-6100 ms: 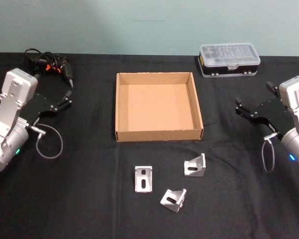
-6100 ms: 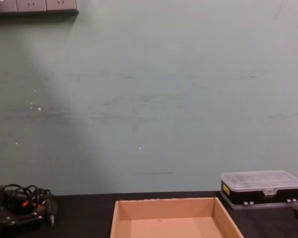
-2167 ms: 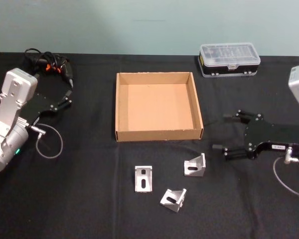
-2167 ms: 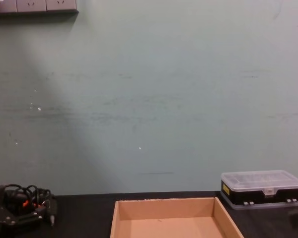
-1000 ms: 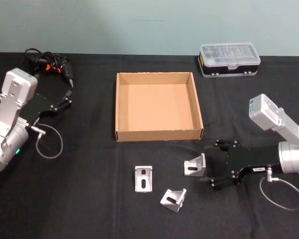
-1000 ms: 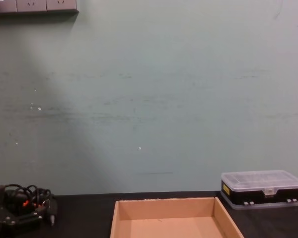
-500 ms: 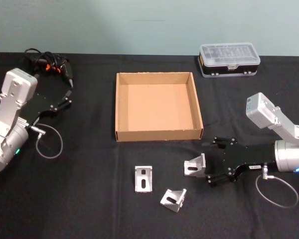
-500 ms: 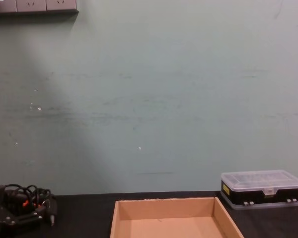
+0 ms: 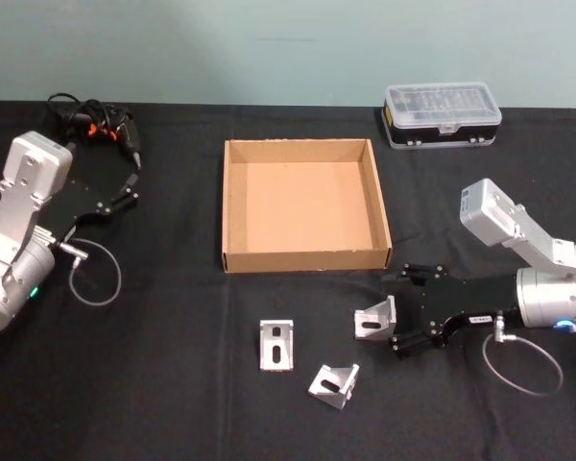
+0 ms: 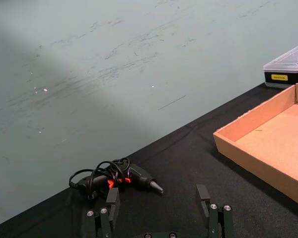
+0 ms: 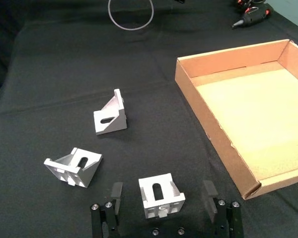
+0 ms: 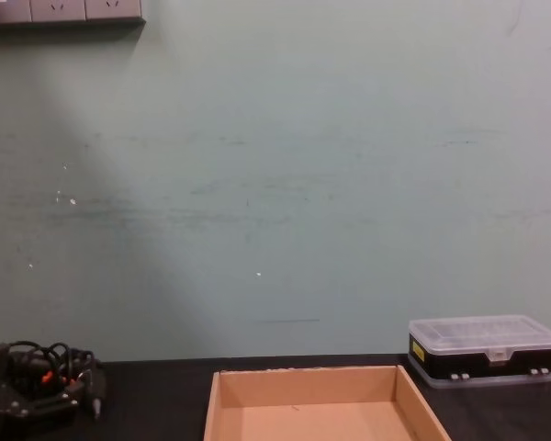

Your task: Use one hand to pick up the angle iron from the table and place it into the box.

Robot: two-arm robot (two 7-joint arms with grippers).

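Target angle iron [image 9: 375,320] sits on the bench [image 9: 173,403], just in front of the box's [image 9: 305,259] right front corner, not in it. Two more irons [image 9: 277,345] [image 9: 334,384] lie to its left, apart from it.

Right arm [image 9: 542,288] reaches in low from the right. The right jaws are spread wide, one on each side of the target iron [image 11: 161,196], with gaps on both sides and no contact that I can see. Nothing is held.

Left arm [image 9: 24,221] is parked at the bench's left edge. The left jaws are open and empty.

Handling, my guess: small rigid metal bracket, light, won't deform or break. Bare smooth metal, so likely slippery, and it could skid on the cloth-like bench top or twist if pinched off-centre.

Best hold looks like across the two flat side webs, which face the jaws now. Grip low and centred, with the slotted face left free. Avoid the sloped edges, since pads could ride off them.

Box is empty, open-topped and low-walled, so a short lift should clear its wall.
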